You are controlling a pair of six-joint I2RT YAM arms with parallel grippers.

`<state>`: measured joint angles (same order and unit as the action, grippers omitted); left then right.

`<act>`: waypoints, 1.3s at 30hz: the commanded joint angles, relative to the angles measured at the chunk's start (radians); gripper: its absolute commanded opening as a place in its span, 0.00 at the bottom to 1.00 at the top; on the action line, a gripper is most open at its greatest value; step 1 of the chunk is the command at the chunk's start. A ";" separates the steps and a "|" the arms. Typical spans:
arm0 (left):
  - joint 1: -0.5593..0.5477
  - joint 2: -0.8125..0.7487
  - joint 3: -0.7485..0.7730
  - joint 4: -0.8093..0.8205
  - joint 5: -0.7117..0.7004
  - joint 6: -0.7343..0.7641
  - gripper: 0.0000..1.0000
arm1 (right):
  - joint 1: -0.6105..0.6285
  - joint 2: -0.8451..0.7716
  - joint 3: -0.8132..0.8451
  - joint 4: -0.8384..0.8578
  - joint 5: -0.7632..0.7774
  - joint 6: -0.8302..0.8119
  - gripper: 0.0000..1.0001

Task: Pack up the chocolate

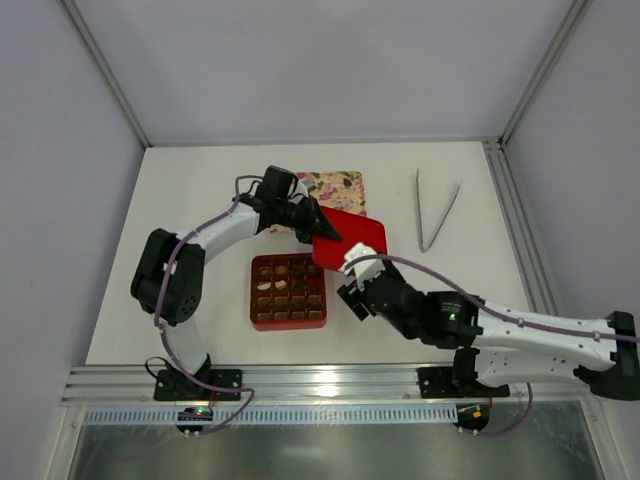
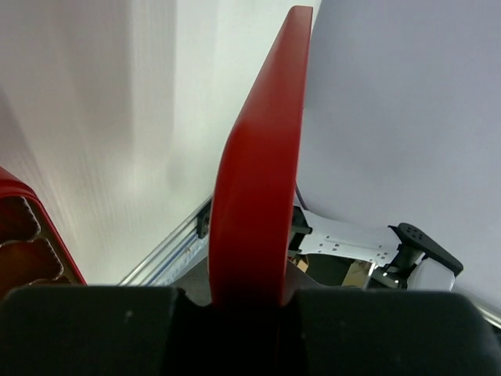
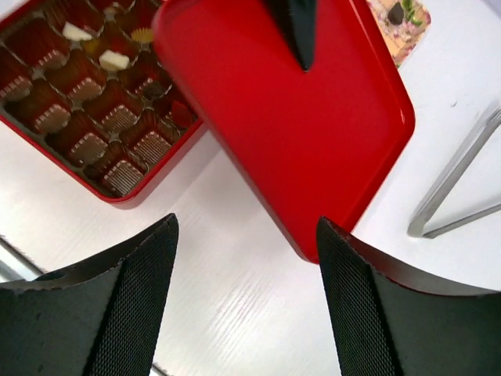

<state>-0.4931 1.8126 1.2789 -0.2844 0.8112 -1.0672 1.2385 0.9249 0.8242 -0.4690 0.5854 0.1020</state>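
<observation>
The red box [image 1: 254, 300] lies open on the table, its brown gridded insert holding a few pieces of chocolate [image 3: 114, 60], whitish and tan, in the far cells. My left gripper [image 1: 324, 232] is shut on the left edge of the red lid [image 1: 352, 238], which hangs tilted beside the box; in the left wrist view the lid [image 2: 258, 172] stands edge-on between the jaws of that gripper [image 2: 249, 301]. My right gripper [image 1: 350, 280] is open just in front of the lid's near corner [image 3: 313, 157], nothing between its fingers [image 3: 133, 298].
A pink floral tray [image 1: 338, 184] lies behind the lid, with one dark piece [image 3: 397, 13] on it. Metal tongs [image 1: 437, 210] rest at the right. The aluminium rail [image 1: 320, 380] runs along the near edge.
</observation>
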 commanded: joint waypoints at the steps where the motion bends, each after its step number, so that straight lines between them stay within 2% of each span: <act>1: 0.008 -0.068 0.008 -0.034 0.083 -0.051 0.00 | 0.111 0.124 0.049 0.035 0.321 -0.120 0.73; 4: 0.010 -0.082 0.008 -0.061 0.091 -0.053 0.00 | 0.168 0.219 0.075 0.082 0.410 -0.209 0.75; 8: 0.011 -0.102 0.004 -0.082 0.095 -0.051 0.00 | 0.176 0.345 0.116 0.127 0.510 -0.329 0.76; 12: 0.011 -0.128 -0.015 -0.098 0.098 -0.045 0.00 | 0.177 0.403 0.131 0.216 0.541 -0.476 0.71; 15: 0.011 -0.148 -0.036 -0.096 0.105 -0.043 0.00 | 0.173 0.436 0.130 0.266 0.557 -0.534 0.61; 17: 0.011 -0.157 -0.050 -0.098 0.111 -0.043 0.00 | 0.170 0.450 0.125 0.276 0.548 -0.565 0.59; 20: 0.010 -0.176 -0.065 -0.101 0.114 -0.039 0.00 | 0.168 0.454 0.122 0.285 0.547 -0.591 0.48; 27: 0.011 -0.200 -0.066 -0.101 0.129 -0.040 0.01 | 0.168 0.459 0.110 0.331 0.562 -0.671 0.14; 28: 0.011 -0.205 -0.064 -0.101 0.131 -0.042 0.04 | 0.168 0.457 0.112 0.339 0.567 -0.679 0.06; 29: 0.011 -0.206 -0.064 -0.102 0.131 -0.040 0.07 | 0.168 0.448 0.112 0.346 0.573 -0.691 0.04; 30: 0.011 -0.208 -0.064 -0.101 0.131 -0.040 0.15 | 0.170 0.447 0.112 0.358 0.580 -0.697 0.04; 32: 0.011 -0.213 -0.059 -0.101 0.128 -0.040 0.22 | 0.170 0.437 0.110 0.365 0.593 -0.703 0.04; 33: 0.013 -0.213 -0.056 -0.101 0.126 -0.036 0.36 | 0.170 0.431 0.107 0.381 0.600 -0.723 0.04; 35: 0.014 -0.214 -0.046 -0.101 0.118 -0.033 0.50 | 0.170 0.427 0.102 0.391 0.620 -0.740 0.04; 36: 0.017 -0.213 -0.041 -0.101 0.115 -0.027 0.66 | 0.171 0.419 0.102 0.392 0.623 -0.749 0.04; 38: 0.025 -0.216 -0.032 -0.101 0.103 -0.020 0.83 | 0.170 0.411 0.104 0.391 0.633 -0.752 0.04; 39: 0.031 -0.216 -0.029 -0.099 0.097 -0.010 0.86 | 0.170 0.407 0.107 0.385 0.637 -0.754 0.04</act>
<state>-0.4767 1.6287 1.2091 -0.3805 0.8982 -1.0943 1.4101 1.3804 0.9142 -0.1314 1.1515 -0.6083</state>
